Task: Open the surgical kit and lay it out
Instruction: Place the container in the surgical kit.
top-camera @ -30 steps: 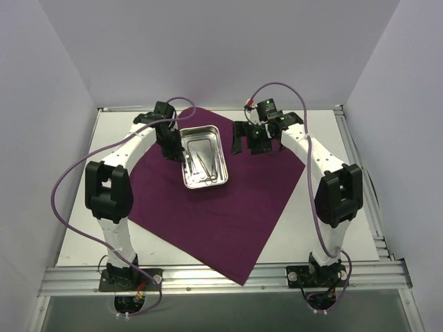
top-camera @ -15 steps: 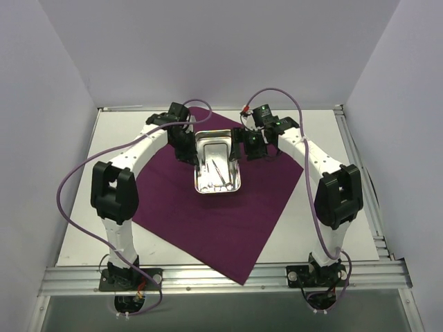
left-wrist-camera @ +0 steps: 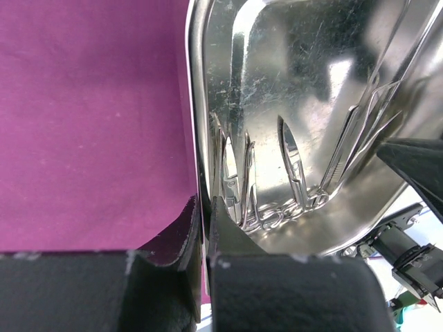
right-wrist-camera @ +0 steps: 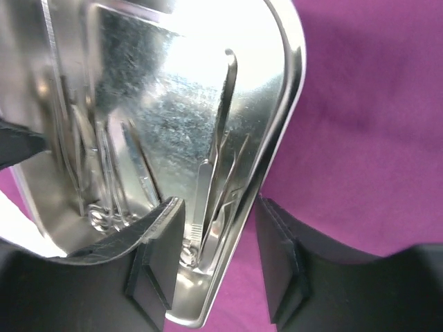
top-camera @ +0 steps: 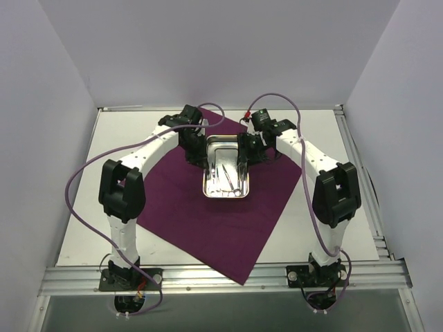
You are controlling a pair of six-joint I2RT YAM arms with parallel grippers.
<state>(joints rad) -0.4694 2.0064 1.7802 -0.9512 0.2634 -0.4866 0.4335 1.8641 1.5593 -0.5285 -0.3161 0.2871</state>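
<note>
Main risk: the shiny rectangular steel tray with rounded corners point(left-wrist-camera: 291, 76) is held by its thin rim only, so it could slip or tip. The L gripper point(left-wrist-camera: 205, 207) is clamped tight on the tray's left rim, its fingers point(left-wrist-camera: 173, 235) nearly meeting w/ just the metal edge btwn them. The R gripper point(right-wrist-camera: 220, 221) straddles the right rim, one finger inside, one outside, jaws apart; can't tell if it is actually biting. If only one side grips, carrying would prob. twist the tray. The thin ring-handled metal instruments point(top-camera: 227, 176) lying loose inside would then slide, bunch at one end or spill. The R inner finger sits just beside them, so closing could trap one vs. the wall. Setting it down could also ruck the dark magenta-purple cloth wrap point(top-camera: 208, 228) under the tray. The tray is held in the air above the far-centre part of that cloth, which is spread flat as a diamond on the white table point(top-camera: 118, 152). Materials: the tray is polished, mirror-like and finely scratched, w/ sloped walls and a rolled lip, so hard and slick. The instruments are slim, bright steel and look light. The cloth is matte and soft. The fingers are dark matte plastic.
</note>
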